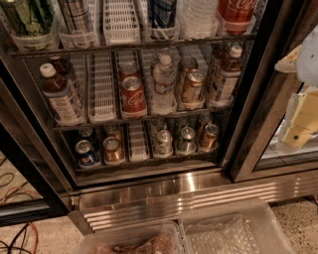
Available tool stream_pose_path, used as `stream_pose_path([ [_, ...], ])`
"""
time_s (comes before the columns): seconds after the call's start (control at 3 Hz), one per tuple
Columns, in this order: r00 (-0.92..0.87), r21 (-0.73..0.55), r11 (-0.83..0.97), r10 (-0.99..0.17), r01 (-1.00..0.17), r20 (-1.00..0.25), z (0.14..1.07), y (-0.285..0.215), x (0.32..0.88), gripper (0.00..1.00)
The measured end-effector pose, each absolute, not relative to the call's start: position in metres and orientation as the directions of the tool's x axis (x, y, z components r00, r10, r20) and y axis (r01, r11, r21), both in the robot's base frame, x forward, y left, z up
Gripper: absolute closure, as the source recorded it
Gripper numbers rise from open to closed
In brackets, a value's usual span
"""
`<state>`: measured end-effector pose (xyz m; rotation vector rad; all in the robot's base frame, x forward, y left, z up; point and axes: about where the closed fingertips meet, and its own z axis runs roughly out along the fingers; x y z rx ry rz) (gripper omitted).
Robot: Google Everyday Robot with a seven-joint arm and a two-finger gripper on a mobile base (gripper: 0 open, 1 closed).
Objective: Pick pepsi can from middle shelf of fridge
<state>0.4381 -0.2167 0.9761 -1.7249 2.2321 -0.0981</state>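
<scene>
The fridge (164,191) stands open before me, with wire racks and a ribbed steel base. The middle shelf (134,45) runs across the top of the view, with white slotted lanes and clear cup fronts. The pepsi can (162,12), dark blue with white markings, stands upright in a cup right of centre on that shelf; its top is cut off by the view's edge. A red Coca-Cola can (236,10) stands two lanes to its right. My gripper (299,130), pale yellow and white, is at the far right edge in front of the right glass door, well right of and below the pepsi can.
The rack below holds bottles (58,94), Coca-Cola cans (132,94) and a gold can (191,87). The lowest rack holds several cans, one blue (87,153). The left door frame (30,163) hangs open. Two clear plastic bins (233,230) sit on the floor in front. Cables (20,233) lie at left.
</scene>
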Motion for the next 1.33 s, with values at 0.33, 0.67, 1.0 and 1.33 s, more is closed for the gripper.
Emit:
stream_pose_path([
  [0.33, -0.222, -0.245, 0.27, -0.953, -0.931, -0.207, 0.976, -0.217, 0.438, 0.0],
  [0.67, -0.247, -0.248, 0.31, -0.935, -0.918, -0.255, 0.979, -0.215, 0.441, 0.0],
  [1.0, -0.293, -0.233, 0.405, -0.869, -0.884, -0.399, 0.986, -0.203, 0.45, 0.0],
  [1.33, -0.275, -0.261, 0.465, -0.8, -0.846, -0.533, 1.011, -0.169, 0.465, 0.0],
])
